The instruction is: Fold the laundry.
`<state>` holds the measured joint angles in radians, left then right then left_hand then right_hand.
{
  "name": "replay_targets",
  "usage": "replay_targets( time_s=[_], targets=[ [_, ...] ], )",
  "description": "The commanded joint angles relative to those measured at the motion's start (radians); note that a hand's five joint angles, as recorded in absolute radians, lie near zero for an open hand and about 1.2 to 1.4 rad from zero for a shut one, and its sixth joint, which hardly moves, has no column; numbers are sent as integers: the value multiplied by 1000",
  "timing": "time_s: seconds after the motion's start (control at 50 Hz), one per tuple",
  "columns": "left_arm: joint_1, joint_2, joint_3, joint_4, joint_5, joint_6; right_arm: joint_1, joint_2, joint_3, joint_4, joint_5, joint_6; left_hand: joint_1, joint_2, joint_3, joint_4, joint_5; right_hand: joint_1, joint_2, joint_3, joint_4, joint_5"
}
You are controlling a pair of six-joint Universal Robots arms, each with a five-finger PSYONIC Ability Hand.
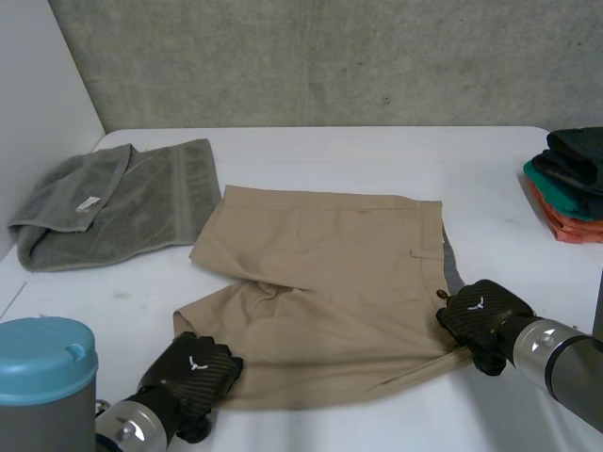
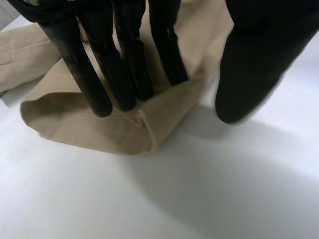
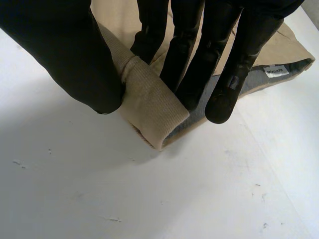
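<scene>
Across the middle of the white tabletop [image 1: 377,155] lie khaki shorts [image 1: 320,282], partly folded, with the waistband toward the robot's right and the leg hems toward its left. At the near hem corner, the left hand [image 1: 193,372] presses its straight fingers [image 2: 94,74] down on the cloth, while its thumb stands apart on the bare tabletop beside the hem. At the near waistband corner, the right hand [image 1: 480,315] has its thumb and fingers [image 3: 224,84] clamped on a rolled fold of the shorts, the grey lining showing under the fingertips. A grey towel [image 1: 122,198] lies rumpled at the far left, and a stack of folded clothes [image 1: 570,184] sits at the far right edge.
</scene>
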<state>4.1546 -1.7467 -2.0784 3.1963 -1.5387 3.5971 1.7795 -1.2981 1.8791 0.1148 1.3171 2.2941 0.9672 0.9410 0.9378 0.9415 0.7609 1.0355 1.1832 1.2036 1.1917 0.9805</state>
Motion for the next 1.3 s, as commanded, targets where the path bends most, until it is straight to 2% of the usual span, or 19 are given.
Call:
replay_targets(
  time_s=[0.02,0.06,0.1,0.14,0.24,0.28,0.44,0.52,0.64,0.76,0.88,1.06,1.08,1.1,1.12,1.14,1.16,1.24,1.3],
  targets=[
    [-8,-33,21,47,-61,5,0,-9,8,19,13,-11,429,455,459,455,461,361,213,193,205,241],
    [-19,-7,23,33,-99,9,1,-27,14,52,16,-28,429,455,459,455,461,361,213,193,205,241],
    [-47,42,17,-18,-118,15,-2,-96,26,164,16,-77,429,455,459,455,461,361,213,193,205,241],
    [-91,79,11,-131,-120,26,-9,-153,43,282,13,-158,429,455,459,455,461,361,213,193,205,241],
    [-169,136,12,-413,-113,14,-69,-205,63,397,13,-258,429,455,459,455,461,361,213,193,205,241],
    [-180,147,24,-424,-115,12,-81,-211,61,402,8,-272,429,455,459,455,461,361,213,193,205,241],
    [-137,138,176,-208,-121,26,-80,-195,20,252,2,-188,429,455,459,455,461,361,213,193,205,241],
    [-82,20,309,-22,-123,32,-77,-161,-47,139,13,-79,429,455,459,455,461,361,213,193,205,241],
    [-71,-178,541,129,-126,100,-48,-70,-159,5,17,21,429,455,459,455,461,361,213,193,205,241],
    [-30,-452,826,180,-121,231,21,112,-325,-142,79,45,429,455,459,455,461,361,213,193,205,241],
    [-16,-683,1055,241,-116,301,80,351,-550,-239,184,33,429,455,459,455,461,361,213,193,205,241],
    [-4,-927,1288,431,-116,334,87,603,-761,-406,200,31,429,455,459,455,461,361,213,193,205,241],
    [-4,-935,1291,439,-116,335,89,614,-767,-431,205,30,368,395,398,394,400,158,11,-10,2,39],
    [-4,-939,1288,447,-113,327,89,625,-773,-452,211,28,39,66,69,65,71,-181,-329,-349,-337,-300],
    [-4,-941,1281,451,-112,325,89,638,-779,-483,229,22,-362,-336,-333,-336,-330,-861,-1009,-1029,-1017,-980],
    [-8,-939,1261,464,-95,328,90,640,-778,-498,244,19,-793,-766,-763,-767,-761,-861,-1009,-1029,-1017,-980],
    [-16,-938,1247,471,-84,331,92,638,-776,-509,258,18,-722,-696,-693,-697,-691,-861,-1009,-1029,-1017,-980],
    [-34,-857,1155,539,-51,324,107,585,-753,-514,301,34,-793,-766,-763,-767,-761,-861,-1009,-1029,-1017,-980],
    [-39,-753,1057,595,-54,318,98,467,-678,-509,297,71,-793,-766,-763,-767,-761,-861,-1009,-1029,-1017,-980]
  ],
)
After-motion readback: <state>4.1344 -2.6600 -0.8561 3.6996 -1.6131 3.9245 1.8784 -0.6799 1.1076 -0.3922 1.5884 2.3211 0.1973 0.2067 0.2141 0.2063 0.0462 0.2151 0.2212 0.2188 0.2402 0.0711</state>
